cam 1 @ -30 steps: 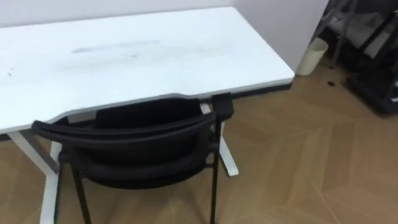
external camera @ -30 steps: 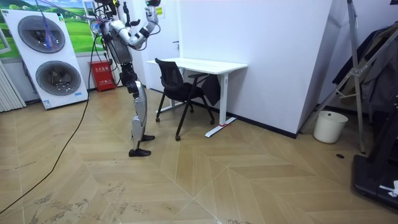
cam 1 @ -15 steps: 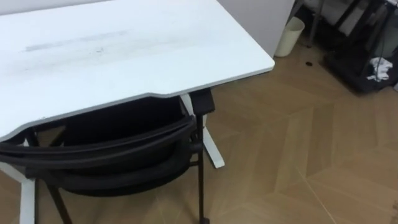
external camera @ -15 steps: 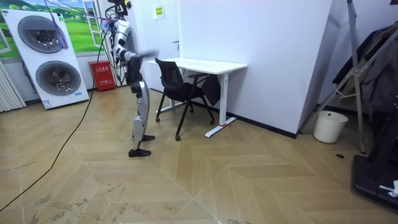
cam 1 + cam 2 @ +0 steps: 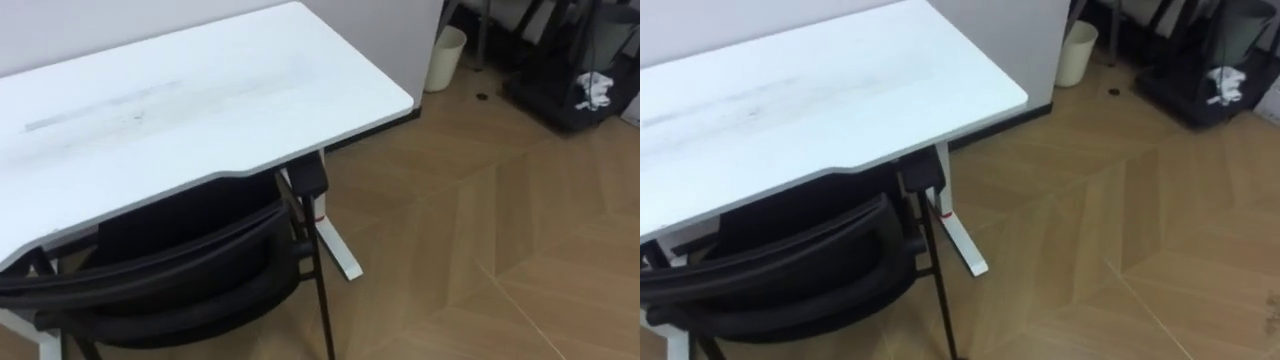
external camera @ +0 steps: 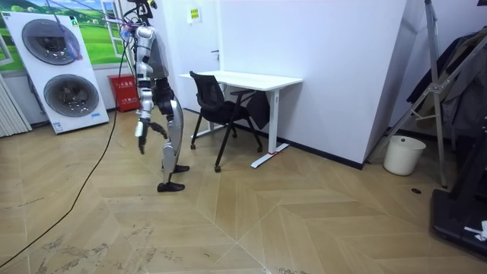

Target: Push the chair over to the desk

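Chair (image 5: 170,270) seat sits partly under desk (image 5: 200,110); backrest clear of desk edge. Fits either pre-push or finished. One hand (image 6: 140,141) hangs away from chair; finger state unreadable.

Chair (image 5: 170,270) backrest stands before the counter (image 5: 190,100), seat apparently tucked beneath; open floor (image 5: 500,230) lies right of both.

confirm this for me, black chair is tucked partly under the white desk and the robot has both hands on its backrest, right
Not quite. The black chair is partly under the white desk, but the room view shows the robot standing behind it with its arm lowered, hand off the backrest.
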{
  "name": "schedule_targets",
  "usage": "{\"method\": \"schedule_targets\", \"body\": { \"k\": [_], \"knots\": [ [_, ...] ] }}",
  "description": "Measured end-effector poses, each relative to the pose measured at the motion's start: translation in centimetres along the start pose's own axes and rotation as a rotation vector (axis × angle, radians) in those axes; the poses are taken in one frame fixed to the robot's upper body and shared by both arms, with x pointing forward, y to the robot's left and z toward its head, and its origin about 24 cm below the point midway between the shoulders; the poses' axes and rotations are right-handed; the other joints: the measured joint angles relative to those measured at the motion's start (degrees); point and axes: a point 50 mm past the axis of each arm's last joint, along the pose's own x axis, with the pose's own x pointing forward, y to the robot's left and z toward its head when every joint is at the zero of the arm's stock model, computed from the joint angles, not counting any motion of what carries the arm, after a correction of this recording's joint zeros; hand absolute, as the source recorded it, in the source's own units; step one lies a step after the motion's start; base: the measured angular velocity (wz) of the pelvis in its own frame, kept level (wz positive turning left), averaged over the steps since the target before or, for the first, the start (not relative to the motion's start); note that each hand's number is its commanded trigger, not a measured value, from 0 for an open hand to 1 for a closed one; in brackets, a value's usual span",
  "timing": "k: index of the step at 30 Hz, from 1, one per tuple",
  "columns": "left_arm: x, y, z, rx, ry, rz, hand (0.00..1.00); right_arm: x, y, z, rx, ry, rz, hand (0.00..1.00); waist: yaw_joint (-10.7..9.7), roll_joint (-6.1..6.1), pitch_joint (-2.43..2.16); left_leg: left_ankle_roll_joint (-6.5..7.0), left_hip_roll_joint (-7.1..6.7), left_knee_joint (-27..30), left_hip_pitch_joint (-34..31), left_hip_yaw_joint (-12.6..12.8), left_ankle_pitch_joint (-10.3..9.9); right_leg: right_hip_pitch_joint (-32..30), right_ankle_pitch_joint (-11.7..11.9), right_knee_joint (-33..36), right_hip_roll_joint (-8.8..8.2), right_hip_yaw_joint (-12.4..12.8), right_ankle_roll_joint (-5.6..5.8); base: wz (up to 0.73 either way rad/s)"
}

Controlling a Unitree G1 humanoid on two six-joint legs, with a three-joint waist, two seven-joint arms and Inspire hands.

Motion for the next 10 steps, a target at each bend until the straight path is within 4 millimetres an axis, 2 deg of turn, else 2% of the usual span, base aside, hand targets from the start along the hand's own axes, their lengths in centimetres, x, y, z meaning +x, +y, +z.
{"method": "schedule_targets", "body": {
  "k": [2, 5, 8, 10],
  "knots": [
    [-0.3, -2.5, 1.8, 0.139, -0.054, -0.097, 0.00, -0.5, 3.1, 1.0, -0.088, -0.035, 0.100, 0.00, 0.2, 0.02, 0.02, 0.10, -0.01, 0.0, -0.2, -0.2, -0.1, -0.2, 0.3, -0.4, 0.10, 0.3, 0.07, -0.02],
    [-0.8, -4.8, 4.5, 0.221, -0.135, -0.169, 0.00, -1.2, 6.2, 1.5, -0.143, -0.059, 0.232, 0.00, 0.1, 0.04, 0.08, 0.08, -0.14, -0.1, -0.7, 0.0, -0.1, -0.4, 0.7, -1.1, 0.37, 0.3, 0.02, -0.02],
    [-1.3, -5.9, 6.0, 0.247, -0.199, -0.219, 0.00, -1.6, 7.2, 1.5, -0.190, -0.058, 0.316, 0.00, -0.1, 0.05, 0.12, -0.01, -0.16, -0.6, -0.9, 0.0, -0.1, -0.6, 0.8, -1.1, 0.46, 0.3, -0.02, 0.00],
    [-1.5, -6.3, 6.5, 0.260, -0.222, -0.240, 0.00, -1.6, 7.3, 1.3, -0.206, -0.052, 0.343, 0.00, -0.4, 0.12, 0.57, -0.04, -0.15, -0.8, -0.8, 0.0, -0.1, -0.6, 0.8, -1.0, 0.48, -0.1, -0.03, 0.00]
  ]
}}
